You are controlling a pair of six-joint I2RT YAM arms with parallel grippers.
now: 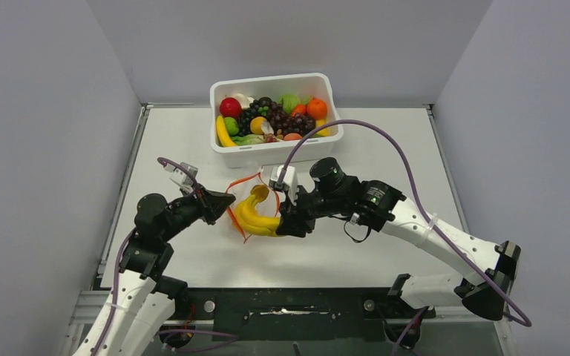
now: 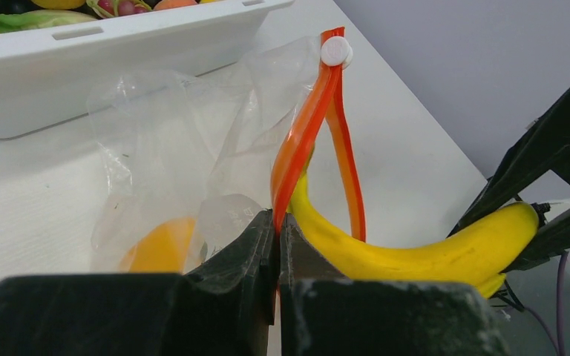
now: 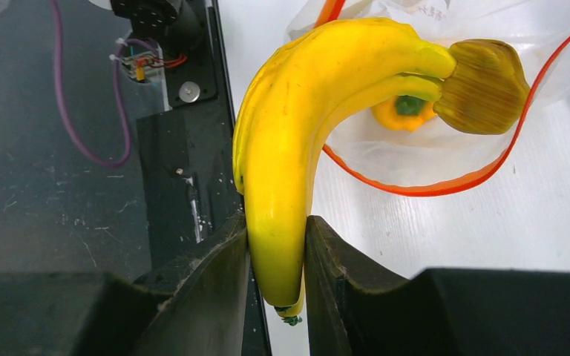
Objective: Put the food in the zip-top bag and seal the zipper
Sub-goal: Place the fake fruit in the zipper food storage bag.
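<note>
The clear zip-top bag [image 1: 249,194] lies mid-table with its mouth held open. My left gripper [image 1: 223,210] is shut on the orange-red zipper [image 2: 306,130] at the mouth's left side. My right gripper [image 1: 288,225] is shut on the blossom end of the yellow banana bunch [image 1: 256,219], whose brown stem end [image 3: 482,85] reaches into the bag's mouth. An orange-yellow pepper [image 3: 404,111] lies inside the bag; it also shows in the left wrist view [image 2: 159,245]. The white slider [image 2: 335,51] sits at the zipper's far end.
A white tub [image 1: 276,152] full of toy produce, including dark purple grapes [image 1: 286,120], stands at the back of the table just beyond the bag. The dark table frame [image 1: 289,304] runs along the near edge by the arm bases.
</note>
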